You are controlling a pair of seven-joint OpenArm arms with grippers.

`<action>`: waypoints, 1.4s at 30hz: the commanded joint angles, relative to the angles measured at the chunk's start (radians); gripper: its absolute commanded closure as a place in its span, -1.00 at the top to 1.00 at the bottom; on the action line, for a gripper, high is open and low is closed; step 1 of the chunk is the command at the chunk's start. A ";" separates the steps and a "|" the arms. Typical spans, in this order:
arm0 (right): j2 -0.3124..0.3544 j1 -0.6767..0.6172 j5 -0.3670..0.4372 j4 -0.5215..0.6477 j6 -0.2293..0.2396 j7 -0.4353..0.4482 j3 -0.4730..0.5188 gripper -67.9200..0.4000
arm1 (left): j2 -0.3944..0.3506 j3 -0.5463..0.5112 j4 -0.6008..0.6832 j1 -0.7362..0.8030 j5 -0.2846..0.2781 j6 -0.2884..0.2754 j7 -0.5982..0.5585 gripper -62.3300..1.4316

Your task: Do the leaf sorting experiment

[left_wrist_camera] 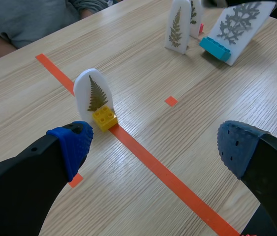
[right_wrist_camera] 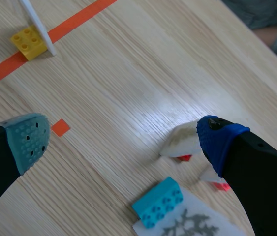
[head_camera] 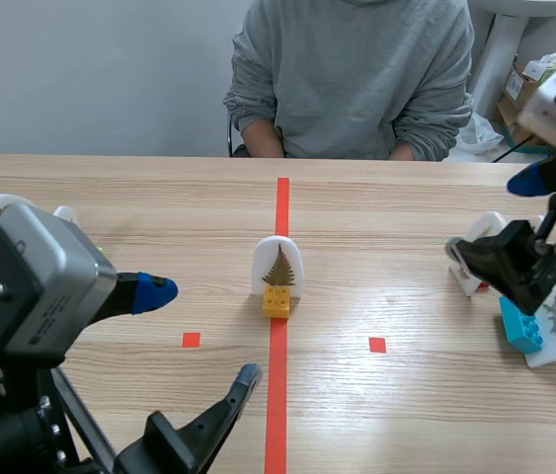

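My right pincer (right_wrist_camera: 123, 137) is wide open with nothing in it, hovering over the little pile of cards on my right side. A white card (right_wrist_camera: 181, 142) on a red base sits right next to my blue pad (right_wrist_camera: 218, 136). I can't tell whether it's touching. A bit closer to me, the teal brick (right_wrist_camera: 158, 201) holds the grey-leaf card (right_wrist_camera: 190, 226), which leans back. My left pincer (left_wrist_camera: 153, 147) is open and empty too, low over the table (left_wrist_camera: 236, 98). The fern card (left_wrist_camera: 95, 93) stands upright just ahead of it in its yellow brick (left_wrist_camera: 104, 118), right on the orange tape line (left_wrist_camera: 143, 157).

My guess is the step in hand is picking up one of the right-side cards. Tips for doing it cleanly: squeeze the brick, not the thin card, since the card will probably flex or twist. Come straight down so neither finger bumps a neighbour, because they stand close together. Lift before moving sideways.

A person (head_camera: 352, 79) sits across the table, hands out of sight.
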 commanded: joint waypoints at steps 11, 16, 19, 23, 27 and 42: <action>-0.089 0.360 -0.172 -0.306 0.006 0.105 -0.375 0.81 | 0.006 -0.003 0.007 0.008 0.093 0.001 -0.013 0.74; -0.175 0.432 -0.255 -0.391 0.006 0.129 -0.497 0.81 | 0.006 -0.003 0.007 0.008 0.093 0.001 -0.013 0.74; -0.215 0.454 -0.274 -0.441 0.006 0.147 -0.548 0.81 | 0.006 -0.003 0.007 0.008 0.093 0.001 -0.013 0.74; -0.264 0.468 -0.323 -0.510 0.006 0.187 -0.584 0.81 | 0.005 -0.003 0.007 0.008 0.093 0.001 -0.013 0.74; -0.317 0.490 -0.370 -0.593 0.006 0.227 -0.611 0.81 | 0.005 -0.003 0.007 0.008 0.093 0.001 -0.013 0.74; -0.383 0.519 -0.430 -0.692 0.002 0.290 -0.645 0.21 | 0.005 -0.003 0.007 0.008 0.093 0.001 -0.013 0.74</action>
